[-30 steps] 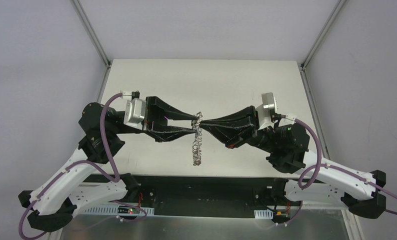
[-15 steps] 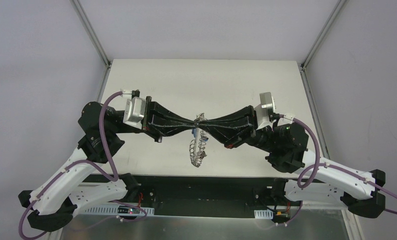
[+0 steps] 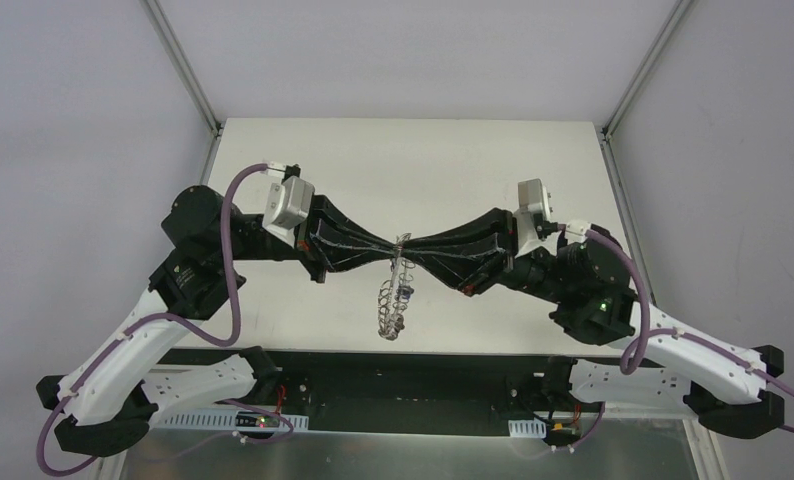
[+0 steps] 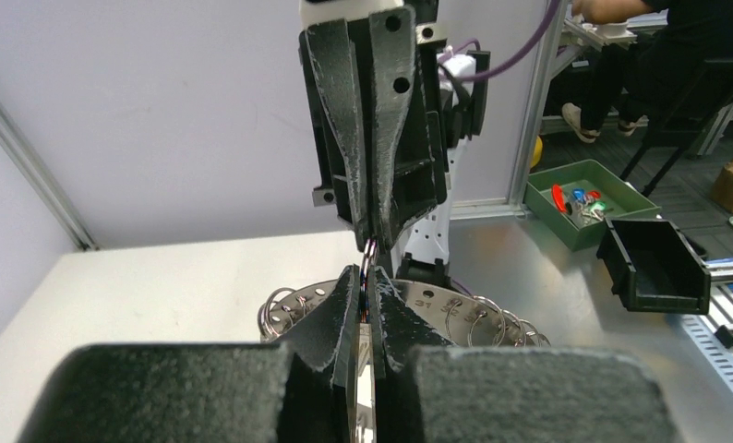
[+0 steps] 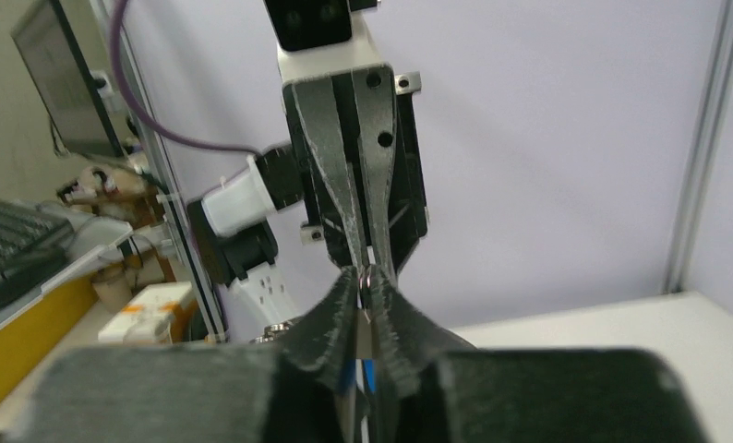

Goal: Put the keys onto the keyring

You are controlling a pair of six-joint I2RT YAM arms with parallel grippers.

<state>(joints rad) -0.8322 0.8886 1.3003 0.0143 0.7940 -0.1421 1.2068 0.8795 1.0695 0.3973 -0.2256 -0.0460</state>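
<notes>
Top view, table: a matte white tabletop [image 3: 473,160] is the landmark for all places.
Top view, keyring: the large silvery metal keyring bristling with small wire loops [image 3: 391,300] hangs limp over the table's middle. Its long axis trails toward the table's near edge.
Top view, key: one tiny key with a blue oval plastic cap [image 3: 407,293] dangles partway down the keyring.
Top view, arms: the black left gripper [image 3: 391,243] and the black right gripper [image 3: 411,243] meet tip to tip over the table's middle. They sit at the keyring's top end, neither nearer than the other.
Left wrist, jaws: the left gripper [image 4: 367,309] is pressed together on thin metal of the keyring. Flat numbered plate and wire loops [image 4: 446,309] spread just beyond.
Left wrist, opposite: the right gripper [image 4: 370,242] points straight back, tips almost touching.
Right wrist, jaws: the right gripper [image 5: 364,295] is pinched onto a small wire loop [image 5: 366,275].
Right wrist, doubt: a blue sliver shows in its finger slit. Whether that is a held key cannot be told.
Next move, judged: it depends on the head-on alignment at that loop.
</notes>
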